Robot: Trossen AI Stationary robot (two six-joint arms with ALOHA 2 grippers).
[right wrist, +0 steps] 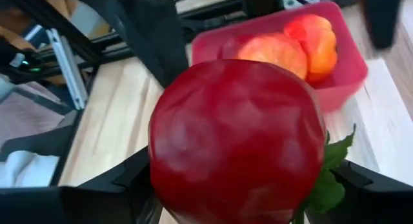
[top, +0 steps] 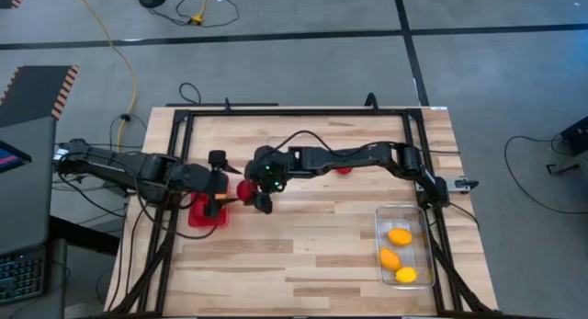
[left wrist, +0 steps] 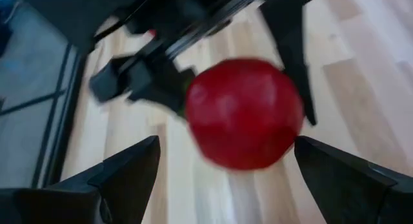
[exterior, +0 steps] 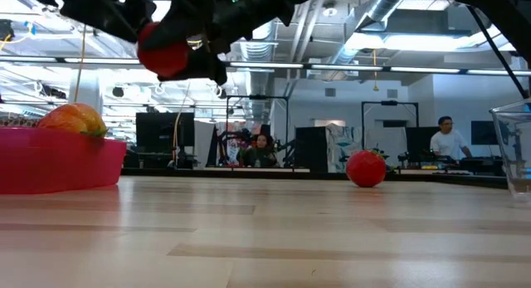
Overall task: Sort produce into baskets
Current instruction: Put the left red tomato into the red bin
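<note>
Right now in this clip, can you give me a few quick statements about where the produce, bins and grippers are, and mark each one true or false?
1. The right gripper is shut on a red tomato. True.
2. The clear bin holds three yellow-orange lemon-like pieces. True.
3. The red bin holds nothing. False: two orange pieces lie in it.
4. The held tomato already rests inside the red bin. False: it hangs in the air beside the bin, above the table.
5. Another red piece lies loose on the table. True.
6. The left gripper is clamped on the tomato. False: its fingers stand open, apart from the tomato.
</note>
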